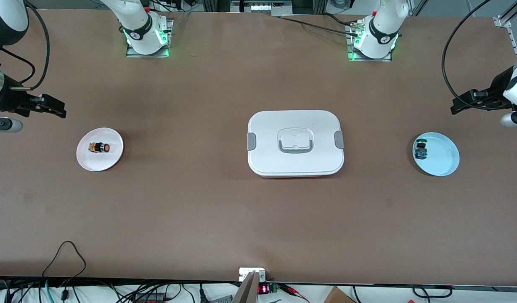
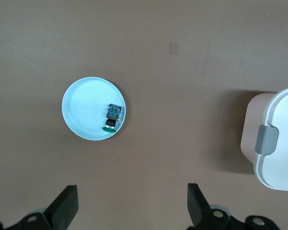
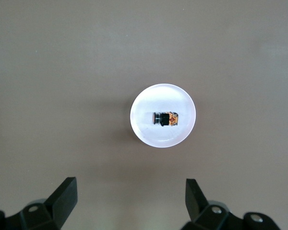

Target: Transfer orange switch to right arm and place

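Note:
The orange switch point(image 1: 99, 147) point(image 3: 165, 119) lies on its side on a small white plate point(image 1: 90, 162) point(image 3: 149, 134) toward the right arm's end of the table. My right gripper point(image 1: 61, 108) point(image 3: 130, 184) hangs open and empty over bare table beside that plate. My left gripper point(image 1: 455, 106) point(image 2: 132, 191) is also open and empty. It hangs over bare table beside a light blue plate point(image 1: 443, 158) point(image 2: 86, 110) toward the left arm's end.
A small blue-and-green part point(image 1: 420, 150) point(image 2: 113, 115) lies on the light blue plate. A white lidded box point(image 1: 266, 126) point(image 2: 278, 139) with grey side clips stands at the table's middle. Cables run along the table edge nearest the front camera.

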Action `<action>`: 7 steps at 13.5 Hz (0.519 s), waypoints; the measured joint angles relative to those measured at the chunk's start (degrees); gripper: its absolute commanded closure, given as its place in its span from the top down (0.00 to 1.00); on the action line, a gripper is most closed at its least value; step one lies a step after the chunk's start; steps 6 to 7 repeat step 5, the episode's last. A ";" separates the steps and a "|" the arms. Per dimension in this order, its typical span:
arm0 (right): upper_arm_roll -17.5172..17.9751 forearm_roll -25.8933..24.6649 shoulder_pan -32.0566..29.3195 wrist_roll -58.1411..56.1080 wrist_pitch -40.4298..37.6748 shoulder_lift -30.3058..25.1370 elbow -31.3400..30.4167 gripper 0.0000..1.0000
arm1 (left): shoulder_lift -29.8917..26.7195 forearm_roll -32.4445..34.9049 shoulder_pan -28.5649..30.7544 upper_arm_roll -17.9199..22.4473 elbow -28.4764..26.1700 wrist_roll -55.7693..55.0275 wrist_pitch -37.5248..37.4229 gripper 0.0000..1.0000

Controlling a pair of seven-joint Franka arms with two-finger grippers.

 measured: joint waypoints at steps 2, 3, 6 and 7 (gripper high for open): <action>-0.01 0.21 -0.10 0.00 0.41 0.00 0.00 1.00 | 0.00 0.00 0.04 0.00 0.00 0.00 0.00 1.00; 0.09 0.27 -0.08 0.00 0.80 0.00 0.00 1.00 | 0.00 0.00 0.18 0.02 0.00 0.00 0.00 1.00; 0.15 0.32 -0.04 -0.21 0.63 0.00 0.00 1.00 | 0.00 0.00 0.54 0.04 0.00 0.00 0.00 1.00; 0.15 0.32 -0.04 -0.21 0.63 0.00 0.00 1.00 | 0.00 0.00 0.54 0.04 0.00 0.00 0.00 1.00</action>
